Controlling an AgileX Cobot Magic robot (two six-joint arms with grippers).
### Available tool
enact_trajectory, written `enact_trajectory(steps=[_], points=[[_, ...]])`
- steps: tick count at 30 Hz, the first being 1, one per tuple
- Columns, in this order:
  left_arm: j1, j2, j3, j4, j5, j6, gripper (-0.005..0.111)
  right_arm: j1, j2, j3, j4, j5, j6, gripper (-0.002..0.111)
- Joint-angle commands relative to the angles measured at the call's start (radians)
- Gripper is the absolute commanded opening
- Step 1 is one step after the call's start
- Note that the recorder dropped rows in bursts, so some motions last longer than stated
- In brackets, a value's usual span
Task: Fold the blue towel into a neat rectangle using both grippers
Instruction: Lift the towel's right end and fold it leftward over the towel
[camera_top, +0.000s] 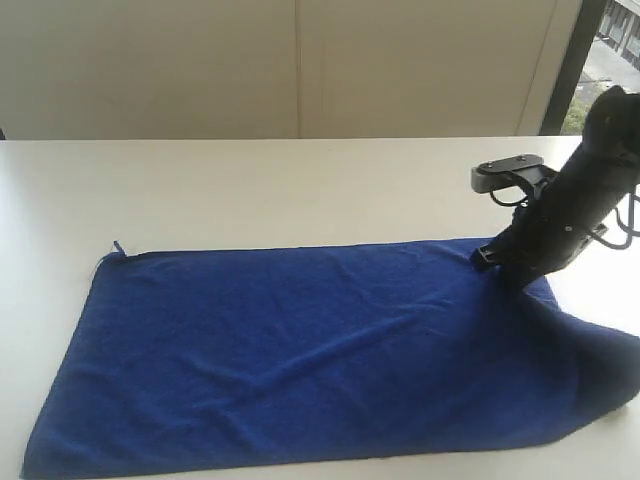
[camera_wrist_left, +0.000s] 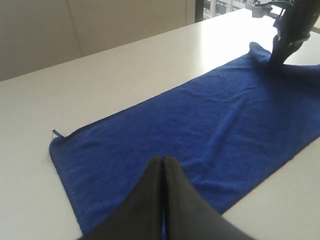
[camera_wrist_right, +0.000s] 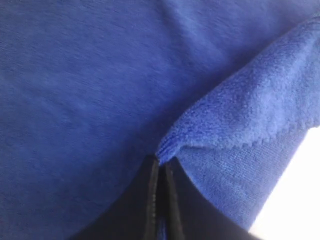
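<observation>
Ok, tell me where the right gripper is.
In the exterior view the right gripper is at the right, tips down near the table, shut on the far right corner of the towel.

Right gripper (camera_wrist_right: 159, 166) leans down steeply, jaws clamped on the blue towel (camera_top: 300, 360); left gripper (camera_wrist_left: 163, 161) hovers, fingers (camera_wrist_left: 145, 196) pressed together.
</observation>
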Motion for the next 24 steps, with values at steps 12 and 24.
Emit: enact_trajectory(steps=[12, 24], points=[[-0.007, -0.008, 0.007, -0.022, -0.004, -0.006, 0.0, 0.315, -0.011, -0.159, 0.002, 0.032, 0.122, 0.0], [-0.007, -0.008, 0.007, -0.054, -0.004, -0.006, 0.0, 0.538, 0.013, -0.332, 0.004, 0.03, 0.194, 0.0]])
